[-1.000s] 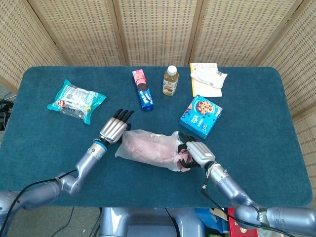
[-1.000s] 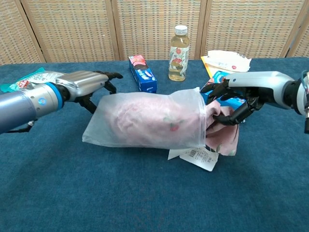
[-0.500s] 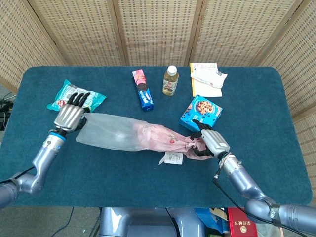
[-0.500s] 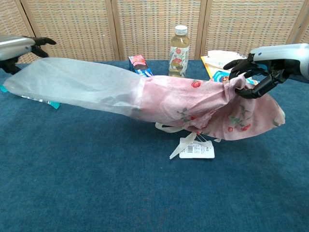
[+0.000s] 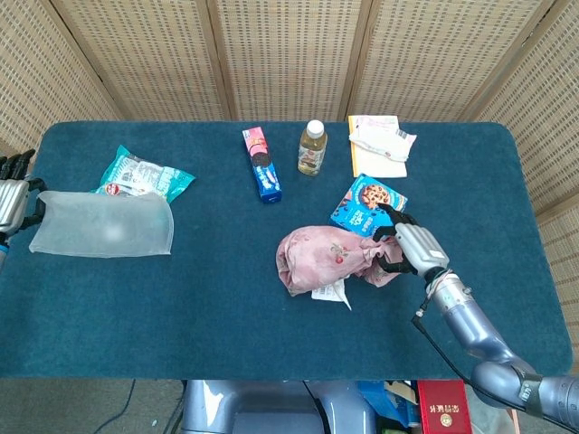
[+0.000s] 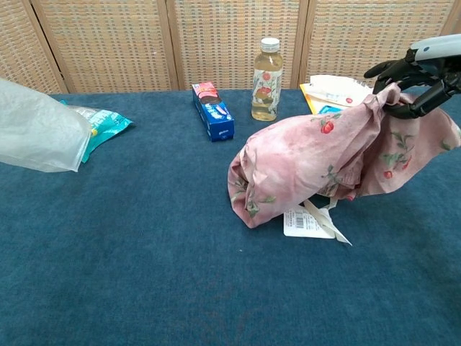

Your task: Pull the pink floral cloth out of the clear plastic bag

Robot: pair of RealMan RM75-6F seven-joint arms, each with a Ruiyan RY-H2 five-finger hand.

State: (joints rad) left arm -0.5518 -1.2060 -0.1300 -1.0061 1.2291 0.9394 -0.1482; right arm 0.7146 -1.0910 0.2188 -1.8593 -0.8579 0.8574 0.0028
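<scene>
chest view puts the cloth (image 6: 310, 162) nearest, a bunched pink heap on the table (image 6: 144, 288) with its white tag (image 6: 306, 222) lying just in front of it. its upper corner is gathered in the right hand (image 6: 418, 83), whose fingers are clamped around the fabric and hold that end raised while the rest sags to the table. the bag (image 6: 36, 130) is well apart at the far left edge, hanging limp and empty. in the head view the left hand (image 5: 13, 201) sits at the frame edge, touching the bag's closed end; its fingers are mostly in view, but i cannot tell whether they pinch the plastic or only rest by it.

by my reading the pull itself is finished: cloth and bag no longer touch, and nothing pink shows inside the plastic. what remains is likely only setting both down, lowering the right hand so the cloth settles short of the cookie box (image 5: 366, 206) just behind it, then letting go.

farther back stand the biscuit pack (image 6: 212, 110), the bottle (image 6: 266, 79), a teal snack bag (image 5: 140, 174) and a white packet (image 5: 380, 140).
</scene>
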